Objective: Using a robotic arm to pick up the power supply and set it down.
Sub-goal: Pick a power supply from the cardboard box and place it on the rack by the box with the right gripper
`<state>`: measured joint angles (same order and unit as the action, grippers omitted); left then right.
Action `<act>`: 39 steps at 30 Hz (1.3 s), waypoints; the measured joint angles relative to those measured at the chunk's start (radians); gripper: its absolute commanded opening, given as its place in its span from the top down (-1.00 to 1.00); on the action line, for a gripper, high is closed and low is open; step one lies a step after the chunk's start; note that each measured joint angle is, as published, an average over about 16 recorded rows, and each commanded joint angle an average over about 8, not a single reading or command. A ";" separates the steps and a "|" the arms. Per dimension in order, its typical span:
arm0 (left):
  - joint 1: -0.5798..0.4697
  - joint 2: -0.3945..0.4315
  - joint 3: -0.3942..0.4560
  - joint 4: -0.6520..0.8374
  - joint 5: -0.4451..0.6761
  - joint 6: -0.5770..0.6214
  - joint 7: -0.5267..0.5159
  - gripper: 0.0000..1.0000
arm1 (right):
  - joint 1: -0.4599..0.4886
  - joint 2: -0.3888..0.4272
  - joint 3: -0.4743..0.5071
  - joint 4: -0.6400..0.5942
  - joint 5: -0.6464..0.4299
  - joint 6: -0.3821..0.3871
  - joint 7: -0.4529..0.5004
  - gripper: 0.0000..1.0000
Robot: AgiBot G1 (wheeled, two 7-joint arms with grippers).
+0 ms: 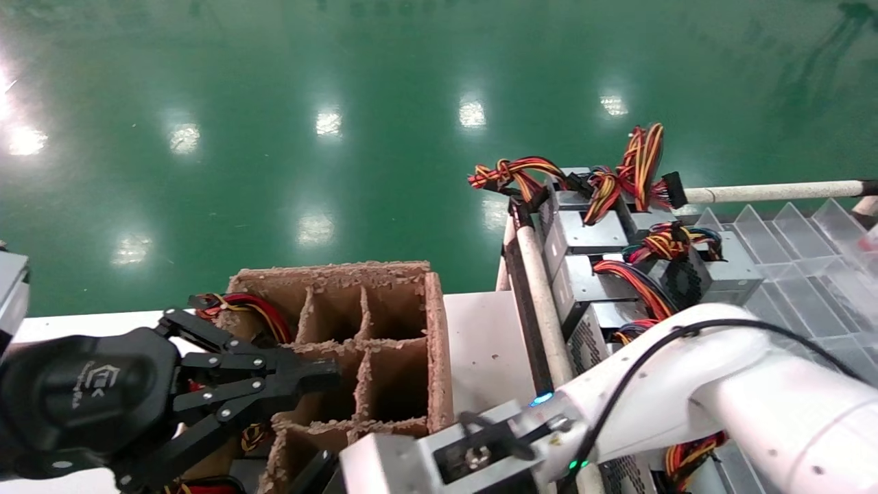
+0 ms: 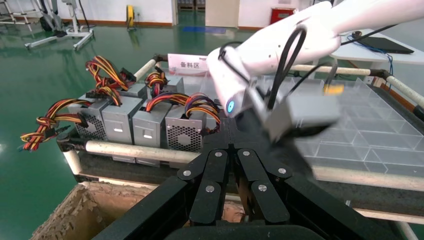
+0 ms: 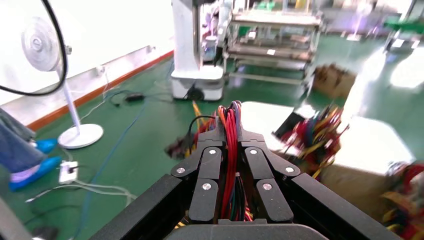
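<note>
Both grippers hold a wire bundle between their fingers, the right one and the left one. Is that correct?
Not quite. Only the right gripper holds a wire bundle; the left wrist view shows the left gripper with fingers shut on nothing.

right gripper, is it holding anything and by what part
The right gripper is shut on a bundle of wires; whatever they lead to is hidden. The left gripper holds nothing.

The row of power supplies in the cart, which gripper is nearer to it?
Right. The right gripper, jaws shut on a wire bundle, sits beside the row of power supplies; the left gripper hangs farther off, over the cardboard box.
</note>
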<state>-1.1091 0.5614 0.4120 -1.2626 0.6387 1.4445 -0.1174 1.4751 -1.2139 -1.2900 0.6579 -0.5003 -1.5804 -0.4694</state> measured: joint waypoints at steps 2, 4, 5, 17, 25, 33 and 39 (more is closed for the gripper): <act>0.000 0.000 0.000 0.000 0.000 0.000 0.000 1.00 | -0.001 0.025 0.008 0.033 0.023 -0.002 -0.013 1.00; 0.000 0.000 0.000 0.000 0.000 0.000 0.000 1.00 | -0.001 0.050 0.016 0.068 0.046 -0.003 -0.028 1.00; 0.000 0.000 0.000 0.000 0.000 0.000 0.000 1.00 | -0.002 0.062 0.020 0.085 0.056 -0.003 -0.035 1.00; 0.000 0.000 0.000 0.000 0.000 0.000 0.000 1.00 | 0.024 0.171 0.067 0.236 0.182 -0.007 -0.126 1.00; 0.000 0.000 0.000 0.000 0.000 0.000 0.000 1.00 | 0.075 0.232 0.094 0.294 0.247 -0.009 -0.164 1.00; 0.000 0.000 0.000 0.000 0.000 0.000 0.000 1.00 | 0.130 0.298 0.109 0.338 0.296 -0.008 -0.168 1.00; 0.000 0.000 0.000 0.000 0.000 0.000 0.000 1.00 | 0.160 0.367 0.116 0.379 0.328 -0.006 -0.156 1.00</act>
<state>-1.1092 0.5613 0.4121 -1.2626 0.6386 1.4444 -0.1173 1.6353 -0.8470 -1.1741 1.0365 -0.1726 -1.5869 -0.6250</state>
